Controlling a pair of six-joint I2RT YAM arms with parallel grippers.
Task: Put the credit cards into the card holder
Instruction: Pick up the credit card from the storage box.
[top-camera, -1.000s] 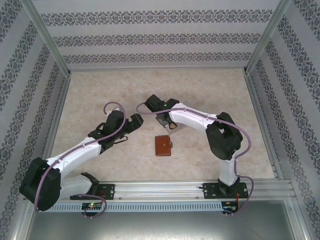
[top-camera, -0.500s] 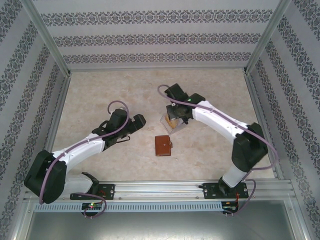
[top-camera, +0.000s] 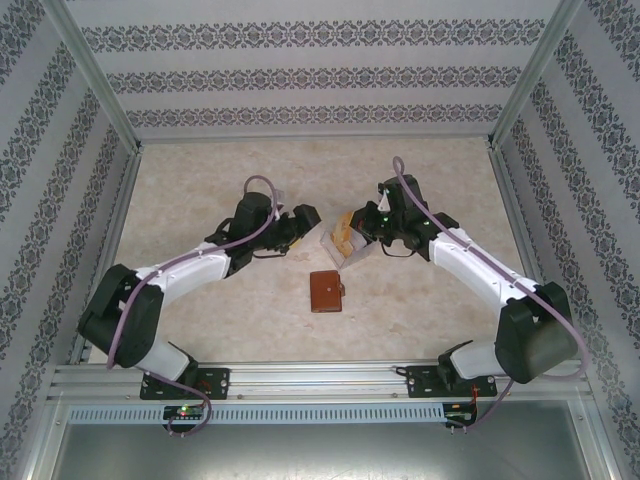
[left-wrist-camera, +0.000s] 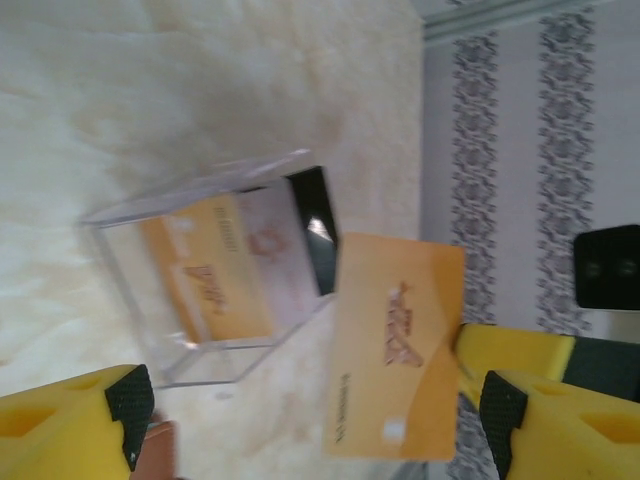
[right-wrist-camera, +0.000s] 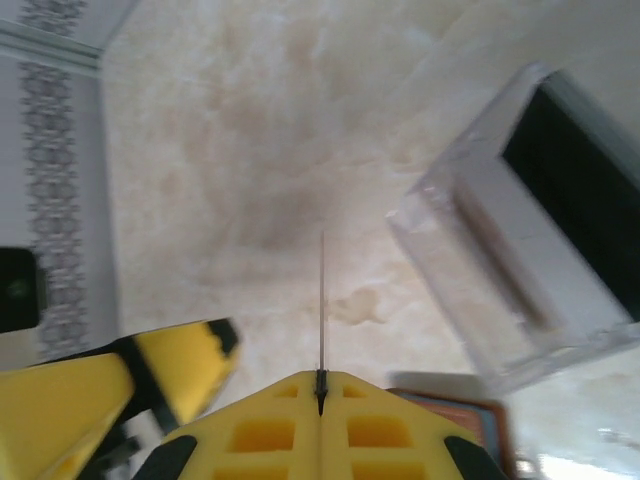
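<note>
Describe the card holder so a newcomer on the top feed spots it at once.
On the pale marbled table, look at the gap between the left arm and the right arm, nearer their bases. The card holder lies there: a small reddish-brown leather wallet, opaque, unlike the see-through plastic case just beyond it.

The gold card (left-wrist-camera: 395, 345) is orange-gold with a reddish-brown logo, and the cards (left-wrist-camera: 235, 265) in the clear case (left-wrist-camera: 130, 290) are orange-gold, pale grey and black. The holder (top-camera: 325, 291) is reddish-brown, the desk (top-camera: 200, 180) cream and marbled, the walls (top-camera: 300, 75) white with grey floral bands. The left gripper (left-wrist-camera: 305, 405) and right gripper (right-wrist-camera: 321, 385) are yellow, the left with black pads.
</note>
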